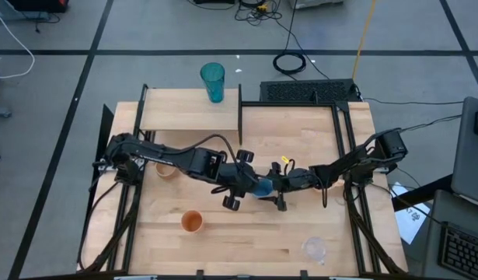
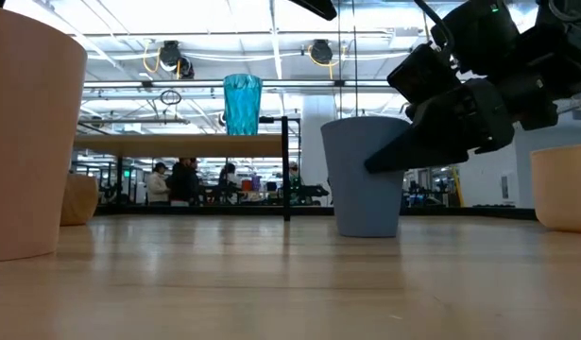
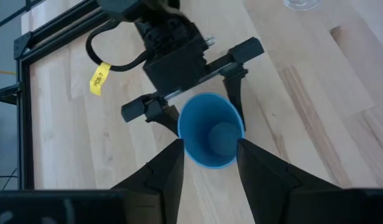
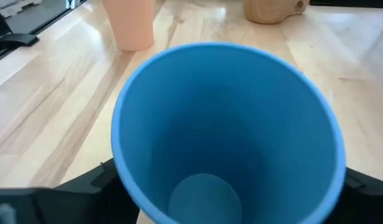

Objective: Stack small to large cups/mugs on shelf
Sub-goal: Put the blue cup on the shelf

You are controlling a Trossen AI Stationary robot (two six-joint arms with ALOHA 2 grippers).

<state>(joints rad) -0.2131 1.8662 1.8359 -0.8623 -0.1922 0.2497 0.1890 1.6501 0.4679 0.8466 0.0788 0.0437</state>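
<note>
Both my hands are near the blue cup, which stands upright in the middle of the counter. My left hand hovers above the cup's mouth, with its two fingers apart, and does not touch it. My right hand is on the far side of the same cup, with its jaws spread around the rim; in the low view one finger lies against the cup's side, but I cannot tell if it grips already.

From the blue cup, the shelf is toward the back of the counter on my left arm's side, and the teal tumbler stands on it. So my left arm is nearer to the shelf than my right.

The long axis of the blue cup is vertical, mouth up, and I judge it must stay so for stacking. The orange cup is nearer the front edge, and the tan mug is beside my left arm.
</note>
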